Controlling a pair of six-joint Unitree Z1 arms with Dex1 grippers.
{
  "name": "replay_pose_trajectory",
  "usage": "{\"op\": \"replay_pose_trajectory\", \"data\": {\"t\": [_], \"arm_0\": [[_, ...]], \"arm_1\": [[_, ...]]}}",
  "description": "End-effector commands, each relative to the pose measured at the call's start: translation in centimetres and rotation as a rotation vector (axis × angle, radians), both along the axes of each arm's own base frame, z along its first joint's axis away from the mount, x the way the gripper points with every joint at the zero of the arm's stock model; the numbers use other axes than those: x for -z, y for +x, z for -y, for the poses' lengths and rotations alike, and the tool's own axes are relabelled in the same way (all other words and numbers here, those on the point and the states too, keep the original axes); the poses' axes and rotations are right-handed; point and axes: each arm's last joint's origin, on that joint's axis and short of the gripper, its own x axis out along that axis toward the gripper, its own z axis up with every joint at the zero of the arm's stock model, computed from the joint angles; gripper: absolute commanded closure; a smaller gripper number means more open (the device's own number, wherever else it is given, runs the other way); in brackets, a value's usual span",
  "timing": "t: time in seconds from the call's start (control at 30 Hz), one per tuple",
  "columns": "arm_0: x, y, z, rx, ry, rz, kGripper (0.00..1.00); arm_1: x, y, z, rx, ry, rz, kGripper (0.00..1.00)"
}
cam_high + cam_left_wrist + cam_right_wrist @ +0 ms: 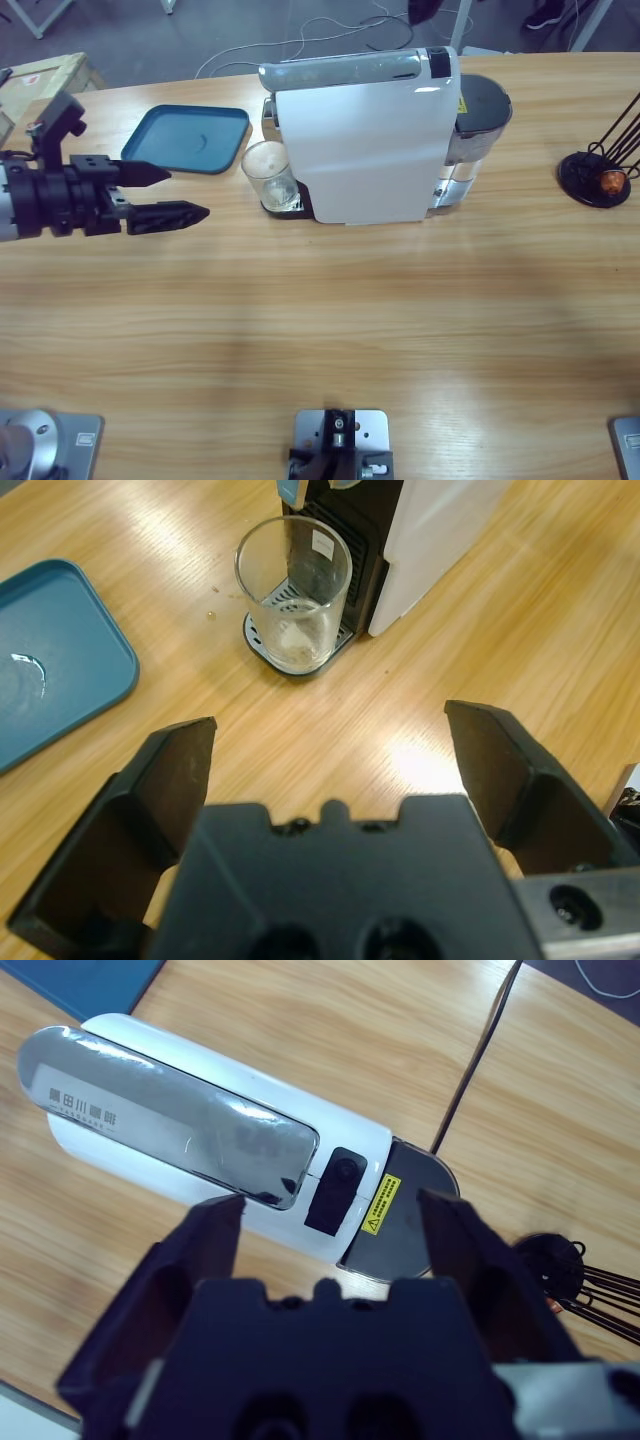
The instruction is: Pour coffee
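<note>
Reaching in from the left edge of the high view, the left gripper (170,195) hovers over the long wooden table (320,320) with its jaws spread wide and nothing between them. Its wrist view looks along those jaws at the glass (293,602), which stands well ahead of the fingertips and apart from them. Behind the gripper, at the table's far left corner, sits a pale wooden crate (35,80). Next comes a blue tray (188,138), lying flat just left of the glass. The glass stands upright on the drip grille (262,646) at the front of the white coffee machine (365,140); it is empty, though in the high view that is hard to judge. The machine carries a silver lid (170,1110) and a grey water tank (480,115) with a yellow warning label (381,1204) at its right end. The right gripper (330,1250) hangs above the machine, looking straight down on it, jaws wide apart and empty. Far right, a black wire capsule stand (600,170) holds an orange capsule (612,181). The tabletop is light, streaked wood grain with a soft glare near the machine. Beyond it lies a grey floor with white cables (300,45) trailing across.
</note>
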Motion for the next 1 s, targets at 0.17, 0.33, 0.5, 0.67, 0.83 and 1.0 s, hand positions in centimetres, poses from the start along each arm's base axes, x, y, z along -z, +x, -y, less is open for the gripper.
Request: {"op": "replay_pose_trajectory", "data": {"t": [0.17,0.33,0.5,0.67,0.83,1.0], "arm_0": [[0.5,0.4,0.5,0.009,0.014,-0.008,0.004],[0.2,0.4,0.5,0.009,0.008,0.001,0.004],[0.3,0.5,0.5,0.002,0.015,-0.004,0.004],[0.1,0.5,0.5,0.003,0.011,0.003,0.004],[0.1,0.4,0.5,0.002,0.011,0.004,0.004],[-0.2,0.3,0.4,0.002,0.003,0.015,0.004]], "arm_1": [[0.0,-1.1,0.4,0.003,-0.009,-0.019,0.0],[-0.3,-1.4,0.7,0.009,-0.005,-0.018,0.0],[0.0,-1.3,0.6,0.011,-0.009,-0.023,0.0],[-0.2,-1.3,0.6,0.014,-0.006,-0.019,0.0],[-0.6,-1.6,0.9,0.015,0.0,-0.01,0.0],[-0.9,-2.0,1.3,0.016,0.002,-0.005,0.0]]}}
